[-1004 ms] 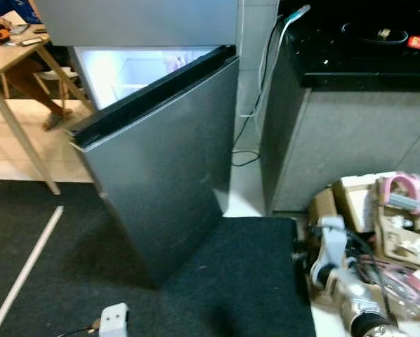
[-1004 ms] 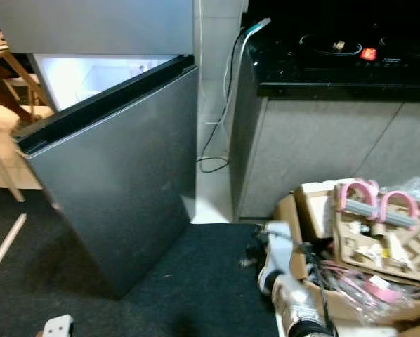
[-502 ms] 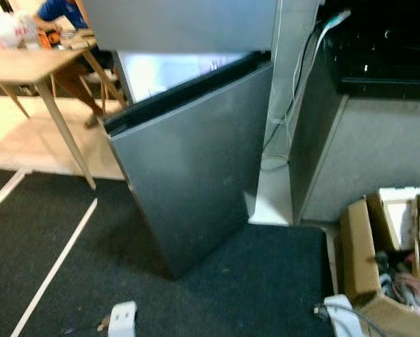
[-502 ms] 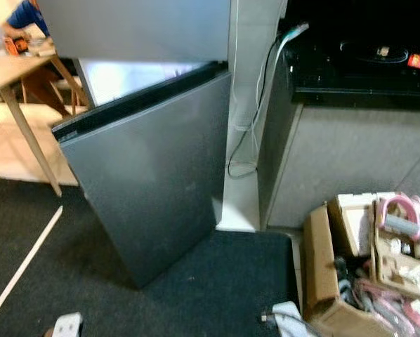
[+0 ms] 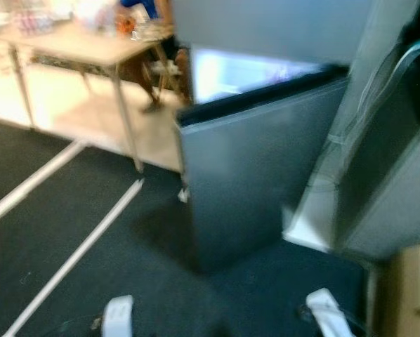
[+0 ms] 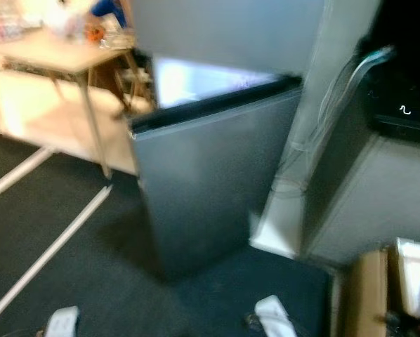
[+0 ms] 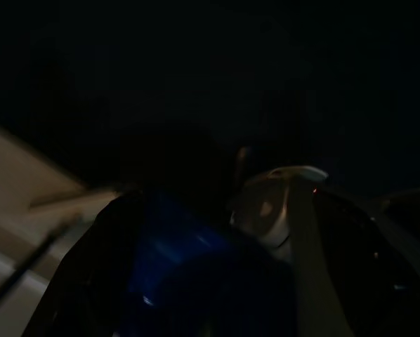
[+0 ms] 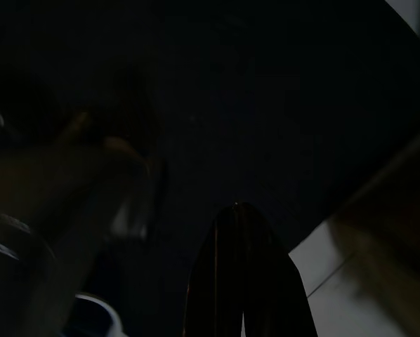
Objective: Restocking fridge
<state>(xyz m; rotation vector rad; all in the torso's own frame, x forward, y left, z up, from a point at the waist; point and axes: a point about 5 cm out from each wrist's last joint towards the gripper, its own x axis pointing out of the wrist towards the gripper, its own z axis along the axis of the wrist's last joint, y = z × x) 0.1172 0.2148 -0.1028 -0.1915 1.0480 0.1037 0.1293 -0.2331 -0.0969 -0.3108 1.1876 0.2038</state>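
The fridge (image 6: 217,175) is standing straight ahead with its lower door (image 5: 256,182) hanging ajar, a wooden table (image 5: 90,49) sitting far left, while both arms are moving, finger state impossible to tell.

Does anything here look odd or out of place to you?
Yes: the lower fridge door stands ajar with nobody at it, its lit interior glowing above the door's top edge. A loose cable also dangles down the white wall beside it. The picture is blurred.
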